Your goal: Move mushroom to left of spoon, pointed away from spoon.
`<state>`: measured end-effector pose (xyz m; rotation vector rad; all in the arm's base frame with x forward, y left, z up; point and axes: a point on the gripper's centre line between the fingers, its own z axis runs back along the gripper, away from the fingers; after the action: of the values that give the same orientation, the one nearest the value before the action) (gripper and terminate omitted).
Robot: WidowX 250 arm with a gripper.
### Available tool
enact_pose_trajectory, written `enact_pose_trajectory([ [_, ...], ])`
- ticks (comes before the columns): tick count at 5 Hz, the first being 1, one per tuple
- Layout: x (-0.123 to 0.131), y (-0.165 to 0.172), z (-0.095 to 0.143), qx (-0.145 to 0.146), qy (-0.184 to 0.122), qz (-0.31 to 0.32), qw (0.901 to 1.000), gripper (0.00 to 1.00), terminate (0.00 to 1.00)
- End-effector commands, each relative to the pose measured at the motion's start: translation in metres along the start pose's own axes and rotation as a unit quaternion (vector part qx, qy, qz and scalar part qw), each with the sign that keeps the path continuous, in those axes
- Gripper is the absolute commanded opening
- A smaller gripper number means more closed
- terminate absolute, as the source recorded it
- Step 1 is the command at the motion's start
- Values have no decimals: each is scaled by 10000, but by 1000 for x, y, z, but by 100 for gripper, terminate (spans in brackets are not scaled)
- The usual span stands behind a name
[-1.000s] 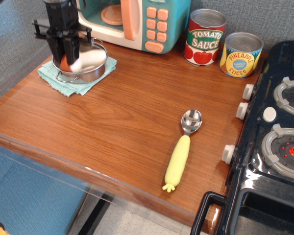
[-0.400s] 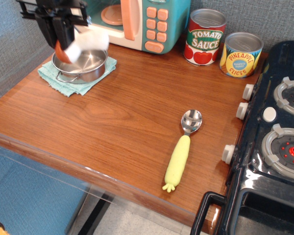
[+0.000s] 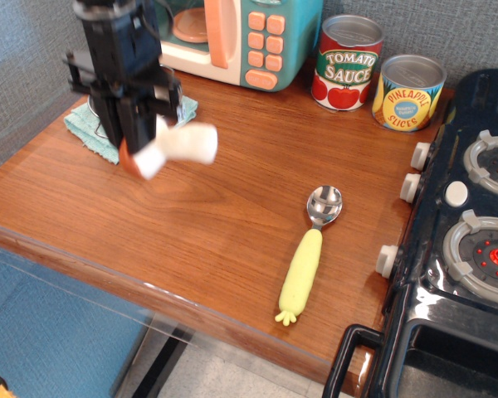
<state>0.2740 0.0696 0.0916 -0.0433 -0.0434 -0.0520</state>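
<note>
White-stemmed and reddish-brown at the cap, the mushroom [image 3: 173, 149] hangs in the air above the wooden counter [image 3: 207, 224], its stem pointing right and its cap tucked in at the lower left, mostly hidden by the black gripper [image 3: 135, 137] whose fingers are clamped around it. The toy appears slightly blurred. It sits well to the left of the spoon [image 3: 309, 252] and further back on the counter.

The spoon lies flat near the counter's front right, its shiny metal bowl toward the back and its pale-yellow handle running forward to a knobbed end close to the edge.

Behind the gripper, a teal cloth [image 3: 90, 131] shows at the counter's back left, largely covered by the arm. A teal toy microwave [image 3: 249, 37] with peach buttons stands along the back wall; to its right are a tomato sauce can [image 3: 347, 63] and, just beside it, a pineapple slices can [image 3: 408, 93]. A dark toy stove [image 3: 465, 240] with white knobs borders the counter on the right.
</note>
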Motion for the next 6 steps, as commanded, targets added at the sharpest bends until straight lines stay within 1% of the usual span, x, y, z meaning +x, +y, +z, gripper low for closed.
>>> enact_pose_trajectory([
  [1,-22,-16,-9,69,220,-620,9978,0,0],
  [2,-31,-29,-22,28,449,-851,9954,0,0],
  [3,-36,-39,-27,74,524,-1062,9929,0,0],
  [4,-38,-46,-30,110,510,-1184,9916,100,0],
  [5,-38,-41,-27,98,426,-963,9944,100,0],
  [6,-40,-34,-18,32,196,-552,9983,100,0],
])
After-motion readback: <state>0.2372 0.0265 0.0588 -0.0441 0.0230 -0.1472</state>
